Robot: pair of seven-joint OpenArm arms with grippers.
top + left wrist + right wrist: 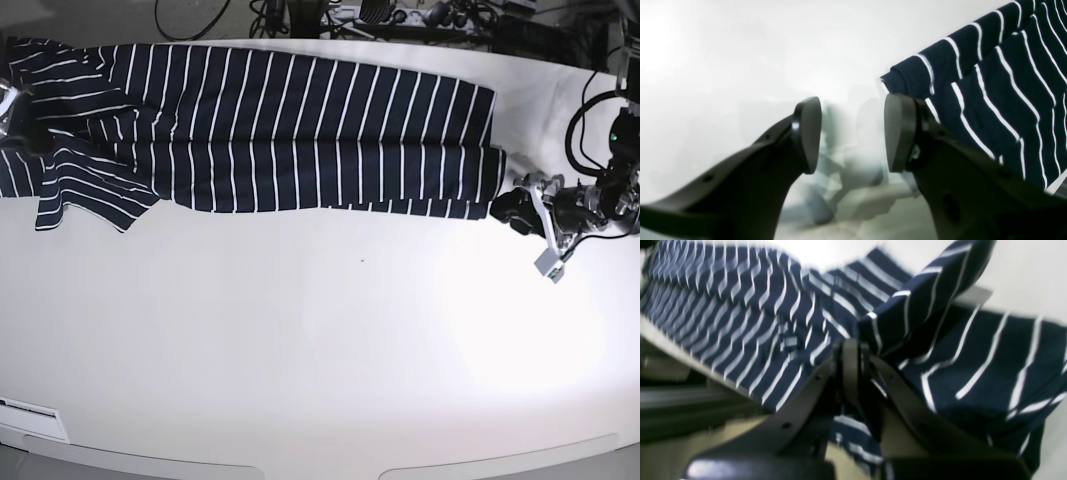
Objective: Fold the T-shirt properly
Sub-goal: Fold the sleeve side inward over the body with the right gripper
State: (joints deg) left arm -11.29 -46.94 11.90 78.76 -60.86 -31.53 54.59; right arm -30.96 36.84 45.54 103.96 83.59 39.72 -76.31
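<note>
A: Where's the T-shirt [300, 130]?
B: Along the surface's [320, 360] far edge. Right fingers [853, 353] clenched on a fold; left fingers [851, 133] released, beside its corner.
A: Handling?
B: Soft, limp—pinch corners.

The white table [320, 370] carries the T-shirt [300, 135], which lies along its far edge as a long folded band of navy cloth with thin white stripes. The left end of the T-shirt is bunched and rumpled, one flap spilling toward the near side. Near of the T-shirt the surface is bare white.
</note>
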